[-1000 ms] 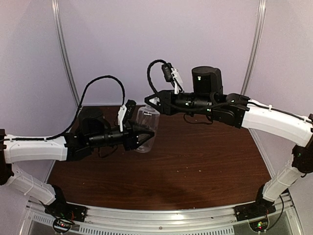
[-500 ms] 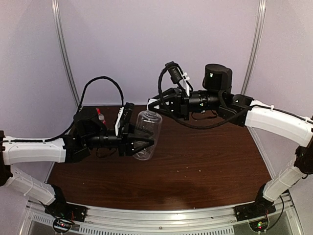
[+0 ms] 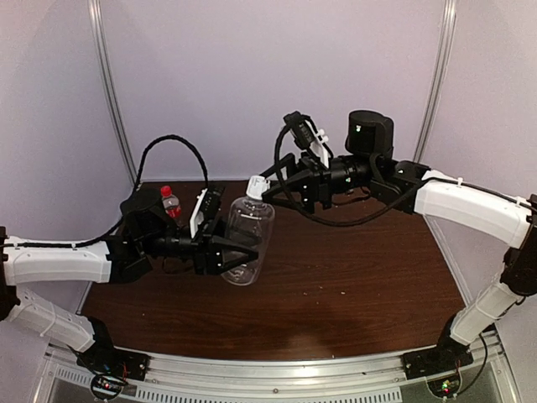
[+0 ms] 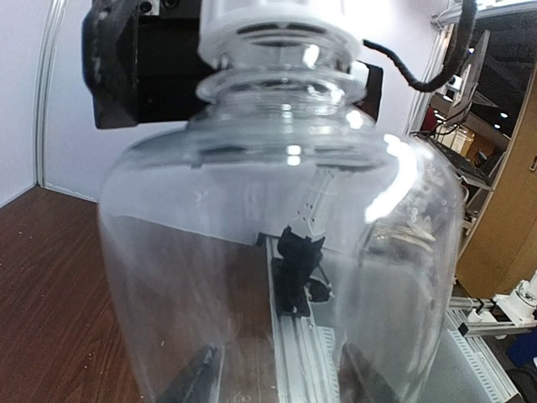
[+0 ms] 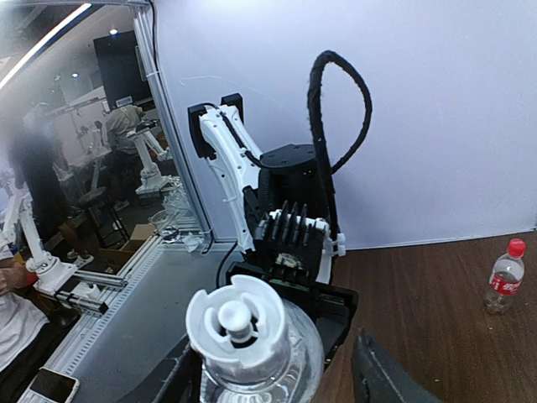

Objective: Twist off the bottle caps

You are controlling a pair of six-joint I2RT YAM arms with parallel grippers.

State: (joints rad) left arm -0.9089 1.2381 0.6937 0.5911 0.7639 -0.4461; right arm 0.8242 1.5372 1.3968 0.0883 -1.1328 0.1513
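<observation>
**White round plastic screw cap (image 3: 256, 185) sits on the held bottle, right jaws spread around it**

From above, the large clear unlabelled plastic bottle (image 3: 249, 235) leans a little over the dark brown wooden table (image 3: 352, 285). Its base is clear of the wood. The left gripper (image 3: 242, 252) is clamped on the bottle's lower body from its left. The white cap sits on the bottle's neck. The right gripper (image 3: 268, 191) reaches the cap from the bottle's right. Well to the left of the large bottle stands the small clear plastic bottle with a red label (image 3: 171, 206), upright and wearing its flat red cap (image 3: 165, 191).

In the left wrist view, the large bottle fills the frame, with the white cap at its top edge. Two dark fingers (image 4: 195, 382) show through the clear wall at the bottom, one at each side of the bottle.

The right wrist view looks down on the white cap, seated on the large bottle's neck. This gripper's fingers (image 5: 379, 374) stand apart, one on either side of the cap, and neither visibly touches it. The small bottle stands on the table, far to the right of the large bottle.
</observation>
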